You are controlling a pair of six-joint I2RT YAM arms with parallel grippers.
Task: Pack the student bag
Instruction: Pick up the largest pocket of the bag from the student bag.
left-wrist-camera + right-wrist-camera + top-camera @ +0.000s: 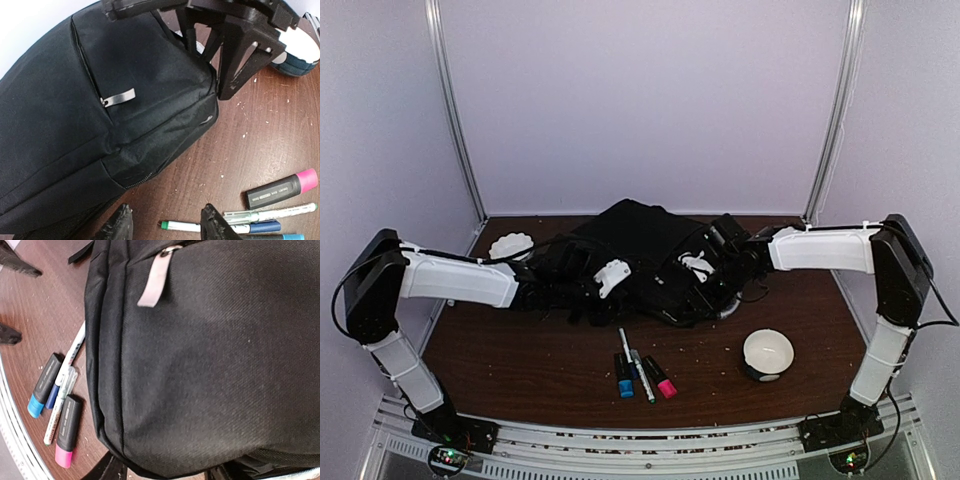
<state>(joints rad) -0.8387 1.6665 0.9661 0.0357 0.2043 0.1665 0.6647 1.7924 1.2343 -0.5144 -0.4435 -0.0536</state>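
Observation:
The student bag (640,250) is a big black backpack lying at the back middle of the table, and it fills the right wrist view (210,355). My right gripper (165,472) straddles one end of it, fingers (107,470) pressed against the fabric on both sides. In the left wrist view that gripper (235,50) sits over the bag's corner. My left gripper (167,225) hangs open over bare table by the bag's (100,100) front edge, nothing between its fingers. A pink highlighter (282,189), a blue one (44,386) and white pens (200,226) lie in front of the bag.
A white round bowl (767,352) stands at the front right of the table. Another white round thing (510,245) sits at the back left by my left arm. Crumbs dot the brown table (520,360). Pale walls close in the back and sides.

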